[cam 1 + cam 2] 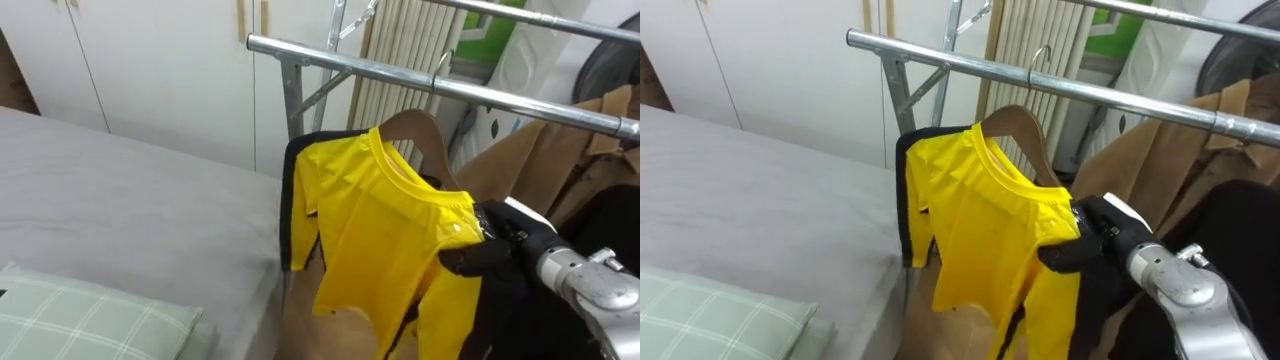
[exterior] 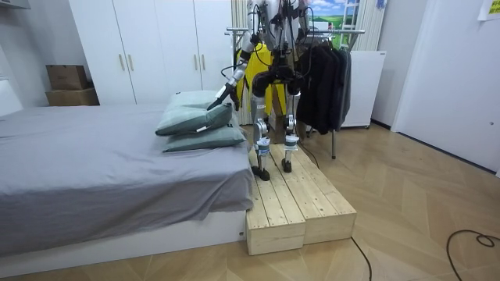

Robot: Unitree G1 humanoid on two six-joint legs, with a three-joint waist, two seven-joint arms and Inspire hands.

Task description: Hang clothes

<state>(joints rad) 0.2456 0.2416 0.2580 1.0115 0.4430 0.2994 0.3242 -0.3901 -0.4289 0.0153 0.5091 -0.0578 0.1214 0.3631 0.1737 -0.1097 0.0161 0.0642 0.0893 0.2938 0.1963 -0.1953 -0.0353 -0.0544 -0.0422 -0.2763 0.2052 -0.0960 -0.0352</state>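
yellow shirt (image 1: 380,230): centre of frame, draped on a wooden hanger (image 1: 412,125) just under the rail (image 1: 350,68); hook seems to sit over the rail, hard to confirm.
right hand (image 1: 497,245): in from lower right; dark fingers (image 1: 465,262) curled onto the shirt's shoulder edge, pinching cloth, probably the hanger end too.
left hand (image 2: 221,95): out to the room view's left, low over the pillows (image 2: 199,125); open.
stance: upright on the wooden platform (image 2: 301,207), between bed (image 1: 130,210) and rail, facing the rail.
handling: probably light, soft, floppy; likely to slip off the hanger if tugged at the hem; hanger stiff.
where to hold: hanger shoulder or neck below the hook, not loose cloth.
neighbour: brown coat (image 1: 540,165), upper right, just beside the shirt.
risk: sleeve snagging the coat; hanger tipping off.
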